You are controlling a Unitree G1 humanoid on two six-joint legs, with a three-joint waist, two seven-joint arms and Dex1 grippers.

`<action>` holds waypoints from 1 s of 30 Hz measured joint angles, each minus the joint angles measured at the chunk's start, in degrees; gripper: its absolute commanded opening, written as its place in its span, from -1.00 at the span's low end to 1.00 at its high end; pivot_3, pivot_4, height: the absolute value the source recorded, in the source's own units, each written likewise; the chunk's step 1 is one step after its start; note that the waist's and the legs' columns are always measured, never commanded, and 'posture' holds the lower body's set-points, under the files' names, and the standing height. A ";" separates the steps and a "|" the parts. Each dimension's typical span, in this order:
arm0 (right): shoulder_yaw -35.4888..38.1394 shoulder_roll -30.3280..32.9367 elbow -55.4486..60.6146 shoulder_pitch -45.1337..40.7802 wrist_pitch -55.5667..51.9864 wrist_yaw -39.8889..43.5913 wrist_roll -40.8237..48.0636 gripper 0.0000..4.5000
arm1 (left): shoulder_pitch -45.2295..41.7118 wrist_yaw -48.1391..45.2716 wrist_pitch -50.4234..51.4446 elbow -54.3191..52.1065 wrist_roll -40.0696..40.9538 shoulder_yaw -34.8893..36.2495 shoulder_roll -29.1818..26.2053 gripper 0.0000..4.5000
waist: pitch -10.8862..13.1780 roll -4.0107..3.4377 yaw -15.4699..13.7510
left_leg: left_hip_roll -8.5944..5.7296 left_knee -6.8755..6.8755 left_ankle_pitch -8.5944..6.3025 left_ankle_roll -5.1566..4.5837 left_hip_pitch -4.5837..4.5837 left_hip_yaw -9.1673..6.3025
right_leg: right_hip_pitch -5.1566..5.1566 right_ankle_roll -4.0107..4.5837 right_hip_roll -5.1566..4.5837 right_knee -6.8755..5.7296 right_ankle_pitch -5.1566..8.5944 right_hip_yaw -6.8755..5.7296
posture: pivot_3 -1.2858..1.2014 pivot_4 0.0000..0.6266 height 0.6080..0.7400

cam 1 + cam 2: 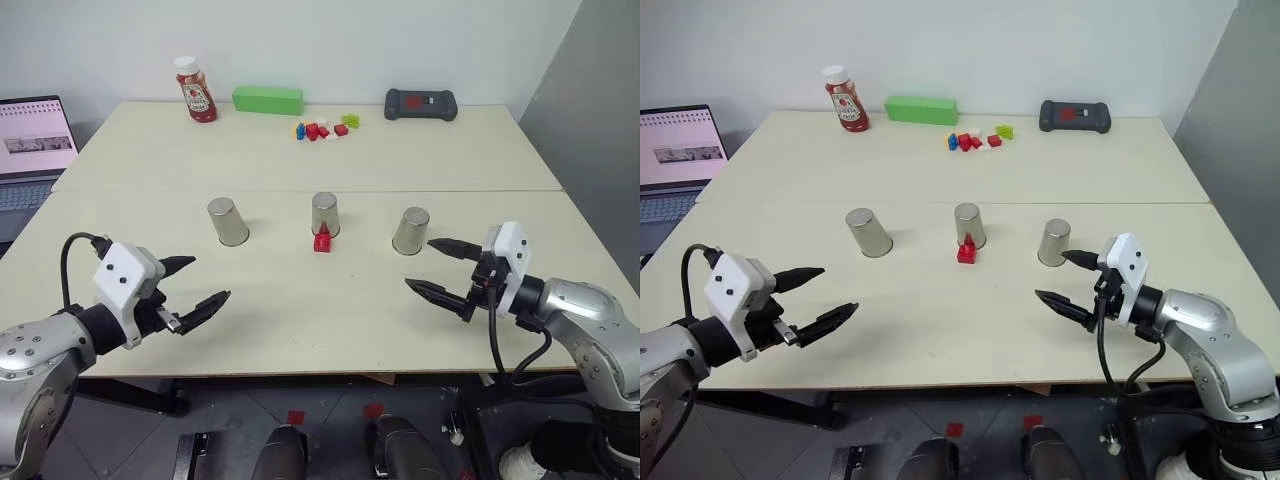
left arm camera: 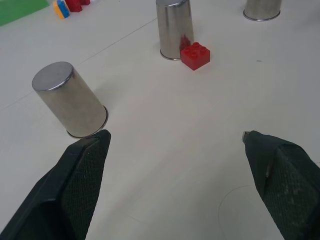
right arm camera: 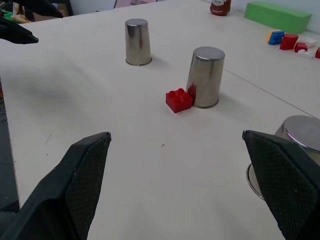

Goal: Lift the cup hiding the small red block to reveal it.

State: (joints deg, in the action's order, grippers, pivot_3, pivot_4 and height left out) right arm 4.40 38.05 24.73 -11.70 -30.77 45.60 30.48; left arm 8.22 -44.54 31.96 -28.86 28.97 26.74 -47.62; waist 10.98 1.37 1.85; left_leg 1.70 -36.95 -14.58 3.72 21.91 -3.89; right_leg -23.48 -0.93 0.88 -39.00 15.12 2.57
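Observation:
Three shiny silver cups stand upside down in a row across the table: a left cup, a middle cup and a right cup. The small red block lies uncovered on the table, touching the near side of the middle cup's base. My left gripper hovers open near the table's front left, short of the left cup. On the front right, close beside the right cup, my right gripper is open too. Neither holds anything.
Along the far edge stand a red ketchup bottle, a green box, a pile of small coloured bricks and a black device. A laptop sits off the table's left side.

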 measured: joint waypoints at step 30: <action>0.03 -1.28 1.31 1.59 0.00 -1.64 0.30 0.99 | 1.38 0.11 -0.20 1.42 -1.21 -0.30 0.56 1.00 | 0.00 0.00 0.01 | 0.00 0.00 0.00 0.00 0.00 0.01 | 0.00 0.01 0.00 0.01 0.01 0.02 | 0.03 -0.52 1.00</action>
State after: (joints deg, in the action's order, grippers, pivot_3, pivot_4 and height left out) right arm 4.43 36.77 26.04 -10.10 -30.77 43.97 30.78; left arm 9.60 -44.43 31.76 -27.45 27.76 26.44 -47.06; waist 10.98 1.37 1.86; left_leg 1.71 -36.95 -14.58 3.72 21.91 -3.89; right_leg -23.49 -0.92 0.88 -38.99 15.12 2.58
